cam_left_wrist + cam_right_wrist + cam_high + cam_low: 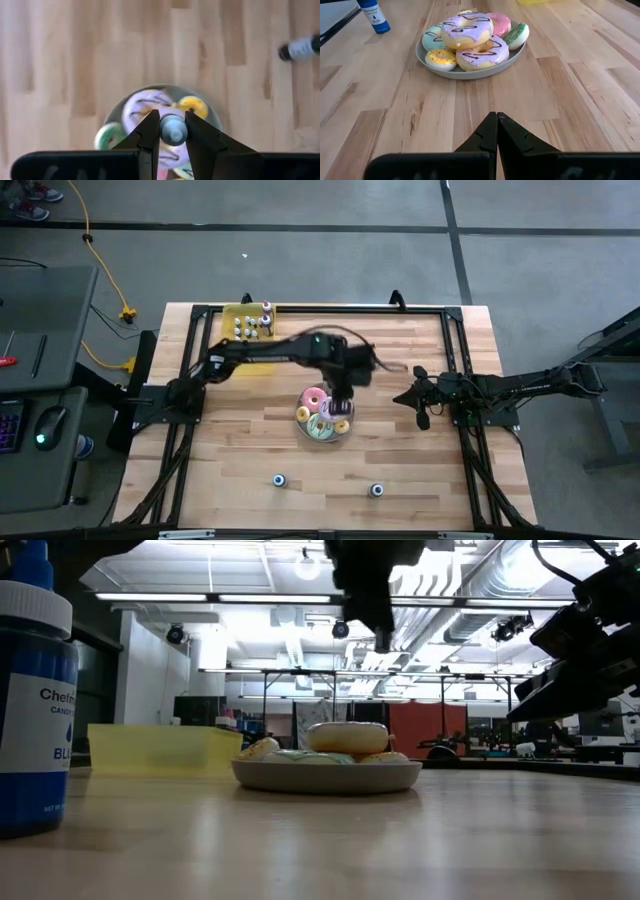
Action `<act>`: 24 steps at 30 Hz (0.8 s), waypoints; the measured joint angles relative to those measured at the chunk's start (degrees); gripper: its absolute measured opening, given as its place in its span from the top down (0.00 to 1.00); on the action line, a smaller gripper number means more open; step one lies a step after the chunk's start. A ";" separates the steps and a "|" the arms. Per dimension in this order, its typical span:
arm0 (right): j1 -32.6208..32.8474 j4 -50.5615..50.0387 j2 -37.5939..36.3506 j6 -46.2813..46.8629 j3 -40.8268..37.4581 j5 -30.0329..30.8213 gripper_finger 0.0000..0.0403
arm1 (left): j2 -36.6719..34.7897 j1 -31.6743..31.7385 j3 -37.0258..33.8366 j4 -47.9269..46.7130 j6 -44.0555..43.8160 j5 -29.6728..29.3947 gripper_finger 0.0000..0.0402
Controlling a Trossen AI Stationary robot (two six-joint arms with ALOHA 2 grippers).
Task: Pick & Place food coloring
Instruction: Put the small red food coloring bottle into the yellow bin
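My left gripper hangs over the plate of frosted doughnuts at the table's middle, shut on a tiny pale-grey food coloring bottle. Several more tiny bottles stand in the yellow tray at the far left. Two bottles stand on the wood near the front edge, one on the left and one on the right. My right gripper is shut and empty, right of the plate. It also shows in the right wrist view. My left gripper pinches the tiny bottle between its two fingertips, which press on opposite sides of it. The fingers point down from above. The bottle is seen end-on and is lifted clear above the doughnuts.
A blue-labelled bottle stands very close to the low camera; it also shows in the right wrist view. The small bottle at the front right shows in the left wrist view. Black frame rails run along the table's left and right sides.
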 joint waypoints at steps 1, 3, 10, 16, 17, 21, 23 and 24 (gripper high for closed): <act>0.00 -0.21 -0.04 0.00 -0.01 -0.02 1.00 | -0.62 0.75 0.00 -0.55 -1.76 -0.02 0.84; 0.01 -0.17 0.05 0.00 0.00 0.00 1.00 | -1.74 2.13 -0.01 -3.47 -4.52 -0.70 0.84; -0.01 0.12 0.04 0.00 0.00 0.00 1.00 | -6.41 6.08 -0.07 -12.22 -6.58 -9.18 0.84; -0.01 0.01 0.04 0.00 0.00 -0.02 1.00 | -11.59 9.01 -3.59 -17.00 -6.61 -11.81 0.84; 0.01 0.10 0.04 0.00 0.00 0.00 1.00 | -13.20 9.45 -5.77 -16.13 -6.61 -11.99 0.84; 0.00 0.09 0.04 0.00 0.00 0.00 1.00 | -21.66 10.98 -20.24 -7.84 -6.61 -12.28 0.84; 0.00 0.08 0.04 0.00 0.00 0.00 1.00 | -27.24 11.80 -30.18 -1.70 -7.31 -11.99 0.84; 0.00 0.09 0.04 0.00 0.00 -0.01 1.00 | -30.12 12.15 -35.11 2.12 -8.23 -11.97 0.84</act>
